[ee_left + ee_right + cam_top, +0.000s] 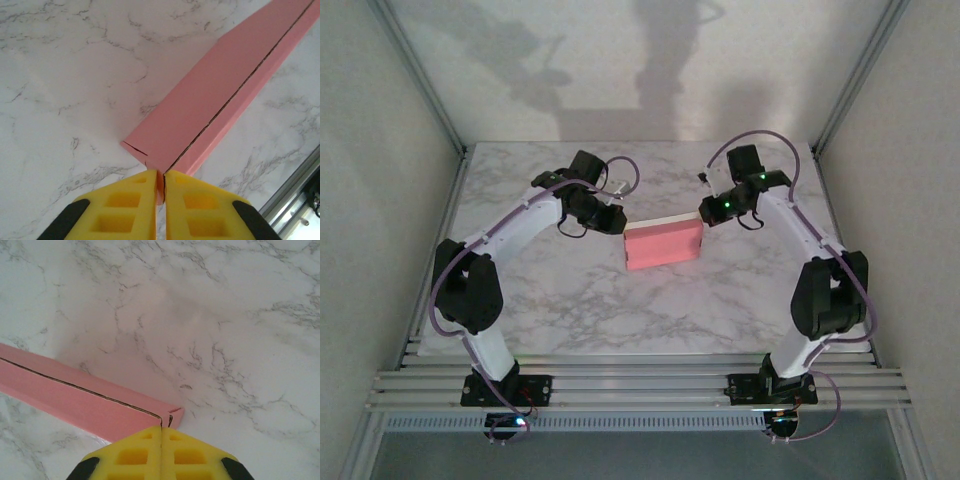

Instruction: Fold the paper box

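Note:
The paper box [663, 243] is held pink side out above the middle of the marble table, folded into a long flat shape with a dark seam along its length. My left gripper [618, 222] is at its left end. In the left wrist view the yellow fingers [125, 200] are nearly shut on a thin pink edge at the box's [220, 85] near corner, and the left gripper [162, 176] pinches it upright. My right gripper [704, 213] is at the box's right end. There its pads [135, 452] meet with no gap, and the right gripper [161, 429] is shut where the seam of the box [75, 400] runs in.
The marble tabletop [570, 300] is bare around the box. Metal frame posts and white walls close in the sides and back. An aluminium rail [640, 385] with both arm bases runs along the near edge.

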`<state>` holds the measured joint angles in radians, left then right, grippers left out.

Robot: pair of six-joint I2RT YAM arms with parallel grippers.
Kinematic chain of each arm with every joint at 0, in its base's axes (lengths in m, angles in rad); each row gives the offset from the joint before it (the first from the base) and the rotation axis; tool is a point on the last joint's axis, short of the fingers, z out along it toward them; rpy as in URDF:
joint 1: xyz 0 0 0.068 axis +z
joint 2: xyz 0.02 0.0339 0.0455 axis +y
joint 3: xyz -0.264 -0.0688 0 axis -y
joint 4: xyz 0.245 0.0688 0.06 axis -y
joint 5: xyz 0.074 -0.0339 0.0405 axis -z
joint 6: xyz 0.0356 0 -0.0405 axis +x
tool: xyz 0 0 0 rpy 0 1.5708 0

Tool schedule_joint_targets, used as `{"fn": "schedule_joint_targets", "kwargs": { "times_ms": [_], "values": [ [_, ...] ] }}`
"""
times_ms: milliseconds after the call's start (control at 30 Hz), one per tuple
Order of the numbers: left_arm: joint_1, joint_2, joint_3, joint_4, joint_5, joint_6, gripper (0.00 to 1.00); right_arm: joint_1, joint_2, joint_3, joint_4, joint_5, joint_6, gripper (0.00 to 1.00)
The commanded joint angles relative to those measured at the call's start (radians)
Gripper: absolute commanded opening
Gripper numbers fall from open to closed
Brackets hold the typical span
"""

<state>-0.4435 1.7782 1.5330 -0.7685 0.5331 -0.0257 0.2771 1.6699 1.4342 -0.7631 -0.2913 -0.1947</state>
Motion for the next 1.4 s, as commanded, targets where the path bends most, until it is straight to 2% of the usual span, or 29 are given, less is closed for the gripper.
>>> {"fn": "schedule_joint_targets", "kwargs": {
  "times_ms": [0, 333, 600, 1000, 1367],
  "values": [
    [-0.005, -0.039, -0.017, 0.060, -0.041, -0.092, 0.13, 0.022, -0.055, -0.041, 0.019, 0.038, 0.040, 0.01],
    [-0.002, -0.088, -0.118, 0.235, -0.094, -0.301, 0.13, 0.061, -0.140, -0.123, 0.078, 0.108, 0.172, 0.00],
    [-0.003, -0.119, -0.157, 0.300, -0.113, -0.369, 0.12, 0.097, -0.160, -0.160, 0.092, 0.144, 0.215, 0.00],
    [-0.002, -0.155, -0.227, 0.313, -0.160, -0.301, 0.12, 0.103, -0.177, -0.188, 0.098, 0.149, 0.221, 0.00],
    [-0.003, -0.167, -0.267, 0.348, -0.153, -0.310, 0.12, 0.105, -0.188, -0.201, 0.092, 0.164, 0.223, 0.00]
  ]
}}
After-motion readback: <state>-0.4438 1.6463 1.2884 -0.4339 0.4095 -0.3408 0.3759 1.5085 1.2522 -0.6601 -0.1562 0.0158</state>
